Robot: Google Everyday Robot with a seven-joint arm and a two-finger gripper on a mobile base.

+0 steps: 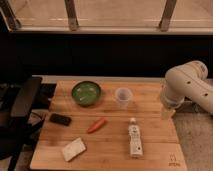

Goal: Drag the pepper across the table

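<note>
Our gripper point(168, 112) hangs at an edge of the table point(150, 102); whether it is spread or closed we cannot tell; the pepper point(97, 125) lies mid-table, well apart, untouched. Reaching, contact and the drag are all left to do, we judge.

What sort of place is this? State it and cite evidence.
Likely a robot test station beside a window: glazed window frames behind, a light wooden plank table holding a slim orange-red pepper, and the gripper of a white arm at its right edge.

Slim orange-red pepper point(96, 125) lies slanted, mid table point(152, 102); hand point(168, 112) at its edge, well apart.
</note>
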